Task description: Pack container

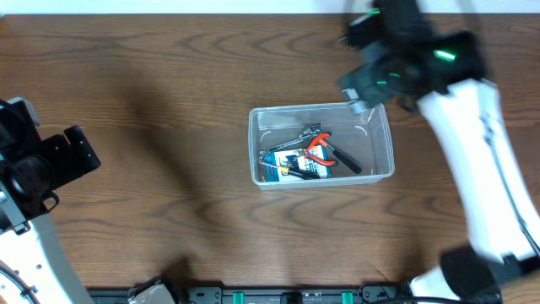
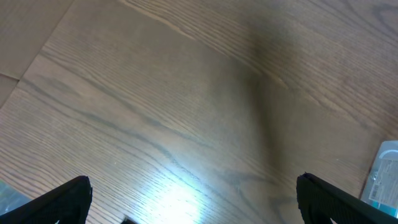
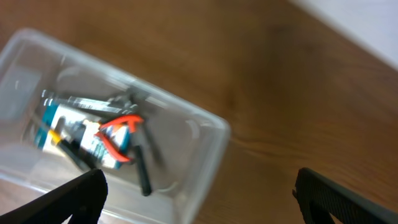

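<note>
The clear plastic container [image 1: 254, 143] sits at the middle of the wooden table. Inside lie red-handled pliers [image 1: 319, 150], a black-handled tool [image 1: 348, 160], a metal tool [image 1: 295, 139] and a small blue-and-white box [image 1: 285, 165]. My right gripper [image 1: 364, 95] hovers over the tub's far right corner, open. In the blurred right wrist view the container [image 3: 208, 158], the pliers [image 3: 118, 134] and the box [image 3: 56, 124] show beyond the open right gripper [image 3: 202, 202], which holds nothing. My left gripper [image 1: 76, 156] is far off at the left edge. In its own view, that gripper [image 2: 196, 205] is open over bare wood.
A white strip runs along the table's far edge [image 1: 253, 7]. A black rail with green marks lines the near edge [image 1: 278, 295]. The right arm's white link [image 1: 481, 152] crosses the right side. A sliver of the container [image 2: 382, 174] shows at the left wrist view's right edge.
</note>
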